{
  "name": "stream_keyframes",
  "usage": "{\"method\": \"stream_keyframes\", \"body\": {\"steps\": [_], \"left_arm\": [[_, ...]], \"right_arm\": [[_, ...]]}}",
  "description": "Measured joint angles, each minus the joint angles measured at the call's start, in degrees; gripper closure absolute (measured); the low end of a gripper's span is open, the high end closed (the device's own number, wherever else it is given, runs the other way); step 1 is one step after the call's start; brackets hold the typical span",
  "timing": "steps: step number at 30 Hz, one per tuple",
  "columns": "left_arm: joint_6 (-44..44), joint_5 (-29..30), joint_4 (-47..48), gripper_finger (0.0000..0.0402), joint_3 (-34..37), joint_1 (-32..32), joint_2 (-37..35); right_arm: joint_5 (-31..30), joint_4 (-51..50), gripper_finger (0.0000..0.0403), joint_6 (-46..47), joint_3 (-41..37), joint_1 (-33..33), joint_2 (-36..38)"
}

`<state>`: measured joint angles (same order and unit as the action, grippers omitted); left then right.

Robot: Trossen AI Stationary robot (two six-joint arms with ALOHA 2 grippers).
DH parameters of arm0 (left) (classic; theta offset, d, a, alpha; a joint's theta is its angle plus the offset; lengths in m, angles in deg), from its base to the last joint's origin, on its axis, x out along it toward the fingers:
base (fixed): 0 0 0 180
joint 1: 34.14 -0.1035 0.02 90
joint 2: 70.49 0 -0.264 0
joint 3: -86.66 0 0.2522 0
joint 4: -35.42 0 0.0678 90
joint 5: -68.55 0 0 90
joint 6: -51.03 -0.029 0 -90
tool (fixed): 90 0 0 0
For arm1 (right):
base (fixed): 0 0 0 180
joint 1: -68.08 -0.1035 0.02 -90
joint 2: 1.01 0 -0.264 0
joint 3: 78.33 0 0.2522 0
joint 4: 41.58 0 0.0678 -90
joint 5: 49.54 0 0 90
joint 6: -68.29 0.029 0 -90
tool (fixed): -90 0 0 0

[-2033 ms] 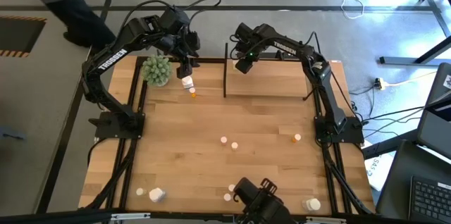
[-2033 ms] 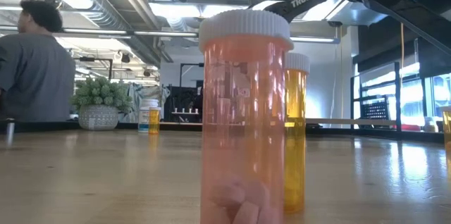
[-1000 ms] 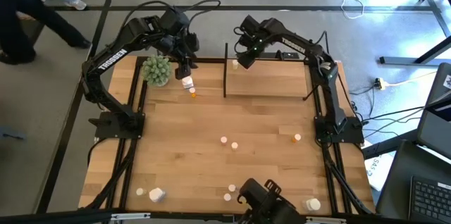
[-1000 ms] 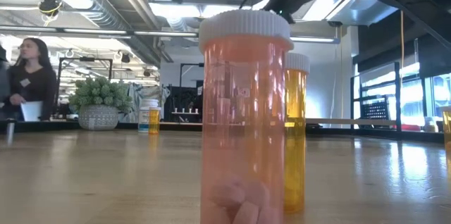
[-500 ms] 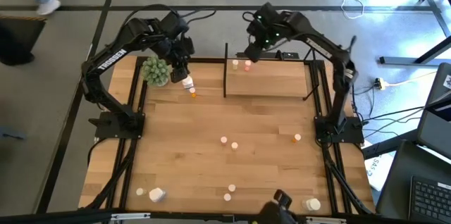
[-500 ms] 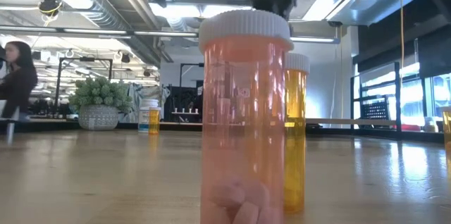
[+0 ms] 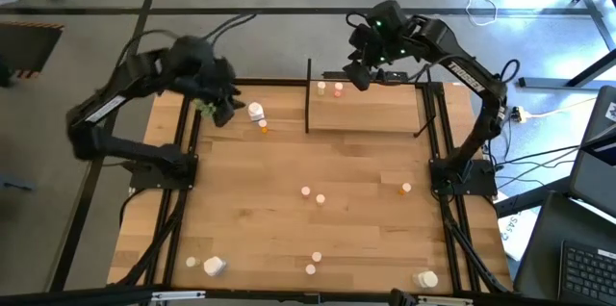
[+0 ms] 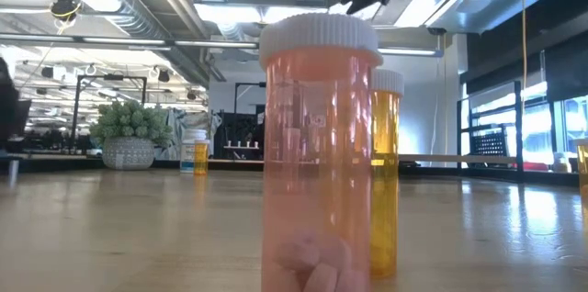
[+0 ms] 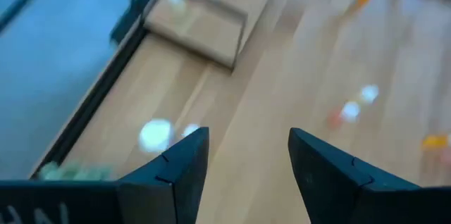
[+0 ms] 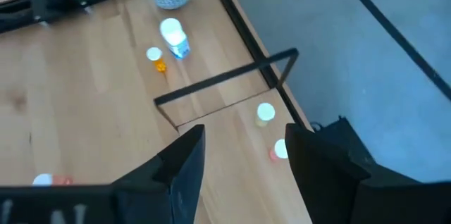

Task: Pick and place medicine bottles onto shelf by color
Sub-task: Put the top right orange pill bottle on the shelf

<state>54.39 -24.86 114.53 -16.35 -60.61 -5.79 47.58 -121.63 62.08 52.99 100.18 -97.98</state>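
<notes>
While two small white-capped medicine bottles [image 7: 329,88] stand upright on the light-wood shelf [image 7: 371,114], both empty grippers, left [image 7: 223,112] and right [image 7: 354,72], hover with fingers apart.

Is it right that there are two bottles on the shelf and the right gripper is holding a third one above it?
Not quite. Two bottles stand on the shelf, but the right gripper above it is open and holds nothing; the right wrist view shows bare space between its fingers.
</notes>
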Motion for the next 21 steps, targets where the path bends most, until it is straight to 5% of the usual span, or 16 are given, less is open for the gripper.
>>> {"method": "stream_keyframes", "body": {"steps": [10,21], "left_arm": [[9.24,5.94,-24.67,0.0211,30.57,9.88,-16.86],[22.4,13.23,-39.77,0.0211,54.07,16.46,-22.22]], "right_arm": [[0.0,3.74,0.0204,-0.43,0.0,-1.66,1.88],[0.09,3.89,0.0204,-0.14,-0.02,-1.66,1.93]]}}
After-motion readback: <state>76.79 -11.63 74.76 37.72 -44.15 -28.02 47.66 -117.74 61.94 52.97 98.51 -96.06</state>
